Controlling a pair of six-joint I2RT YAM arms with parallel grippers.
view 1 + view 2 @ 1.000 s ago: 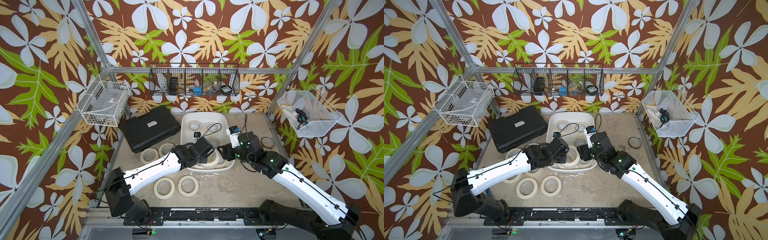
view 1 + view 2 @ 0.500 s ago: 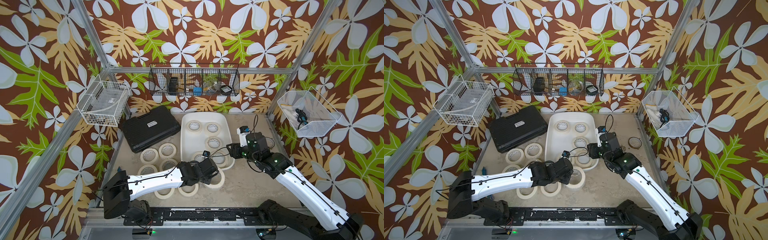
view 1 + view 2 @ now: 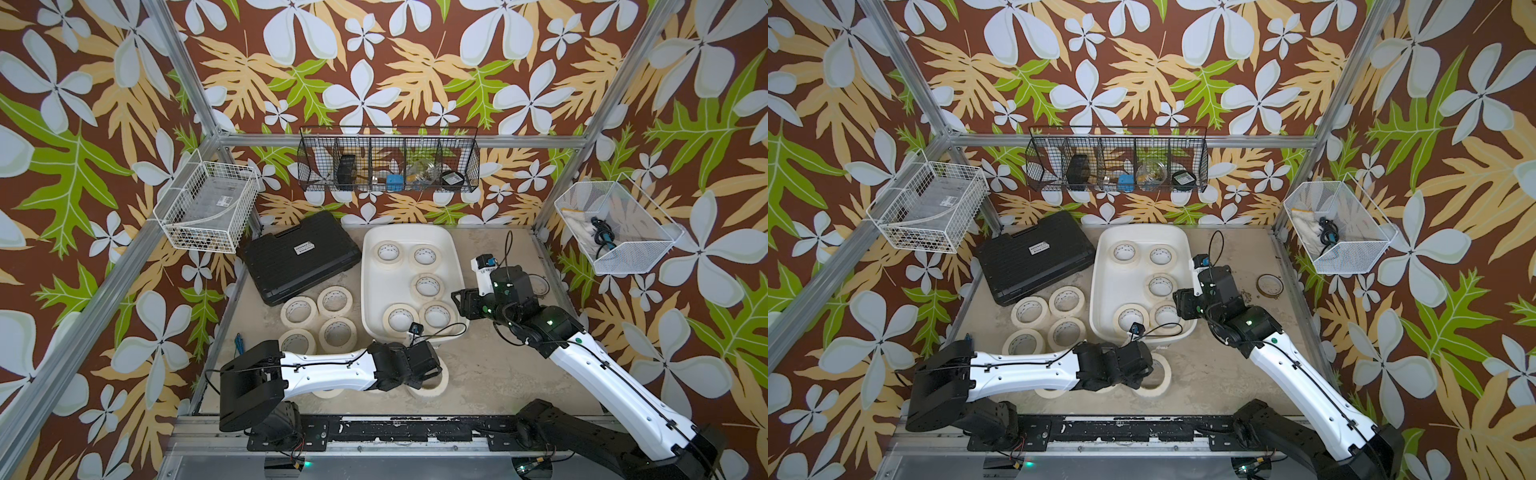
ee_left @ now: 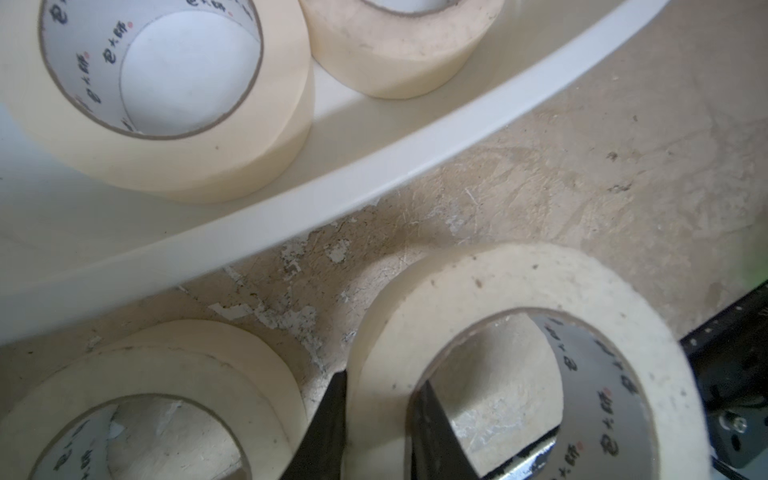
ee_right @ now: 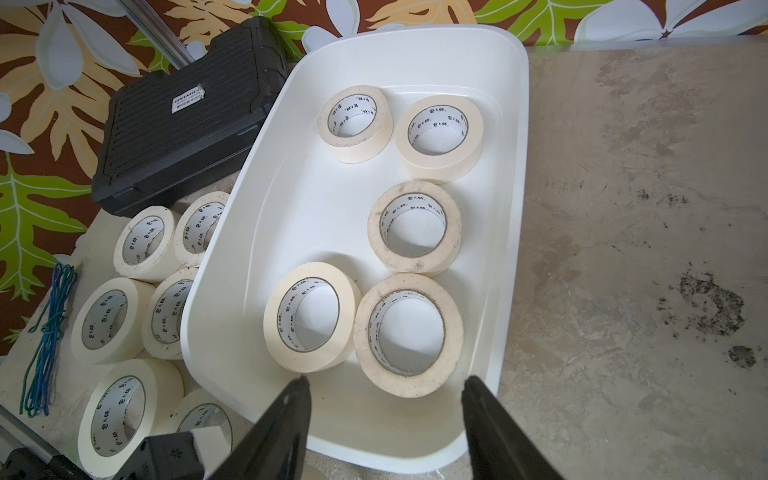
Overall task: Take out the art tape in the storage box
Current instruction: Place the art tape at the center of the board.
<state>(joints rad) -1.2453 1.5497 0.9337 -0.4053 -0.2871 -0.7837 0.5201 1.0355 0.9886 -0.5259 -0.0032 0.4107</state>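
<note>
While my left gripper point(image 4: 380, 384) pinches a removed art tape roll point(image 4: 519, 282) and my right gripper point(image 5: 385, 380) stands spread, five rolls point(image 5: 454, 232) remain in the storage box point(image 5: 282, 199).

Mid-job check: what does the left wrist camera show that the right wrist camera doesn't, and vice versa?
Left wrist only: the left gripper clamped across the wall of a cream masking-tape roll, one finger inside its core, outside the shallow white plastic storage box.
Right wrist only: the open, empty right gripper, five cream rolls inside the box, the black ribbed hard case, a blue-green cord.
Both: the box's rim, loose rolls beside it, the beige tabletop.
</note>
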